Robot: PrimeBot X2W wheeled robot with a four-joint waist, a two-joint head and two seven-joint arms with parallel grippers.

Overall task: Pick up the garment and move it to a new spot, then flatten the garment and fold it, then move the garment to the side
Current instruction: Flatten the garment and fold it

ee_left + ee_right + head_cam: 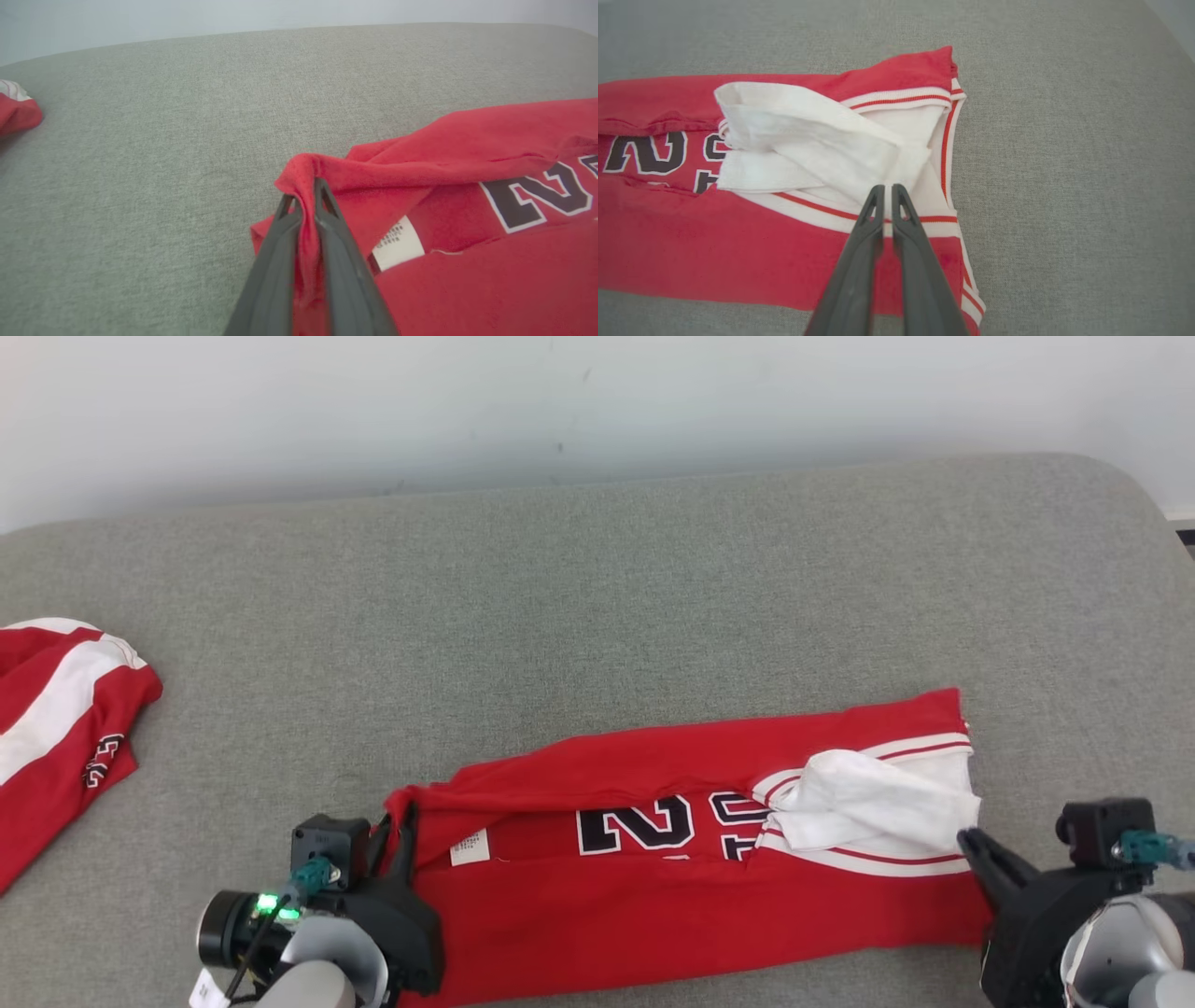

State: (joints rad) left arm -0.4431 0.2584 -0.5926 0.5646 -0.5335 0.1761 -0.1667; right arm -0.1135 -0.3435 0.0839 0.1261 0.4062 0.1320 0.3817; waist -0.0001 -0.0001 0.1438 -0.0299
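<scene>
The left pincer (303, 192) clamps the red garment (653, 915) by a corner (bunched); right pincer (887, 189) together at its white trim (941, 227).

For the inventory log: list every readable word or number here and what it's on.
"2": large dark numeral on the red garment.
Numeral beside it: partly under the white fold, unreadable.
White label on that garment: print too small to read.
Dark mark on the second garment, far left: too small to read.
</scene>
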